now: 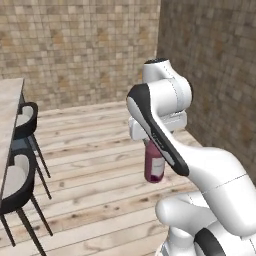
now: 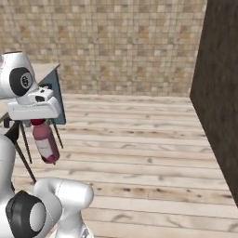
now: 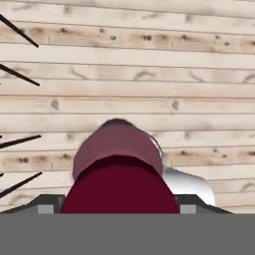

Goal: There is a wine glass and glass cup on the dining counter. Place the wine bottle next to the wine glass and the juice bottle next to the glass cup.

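Juice bottle, stout and maroon with a white label, hangs in mid-air above the pale wooden plank floor, well clear of the table. The tool is clamped on its neck from above, bottle dangling slightly tilted beneath it. From the hand view, the wide round dark red cap sits right between the tool's tips. The table's beige marbled slab runs along the left, black stools with pale seats tucked beside it.
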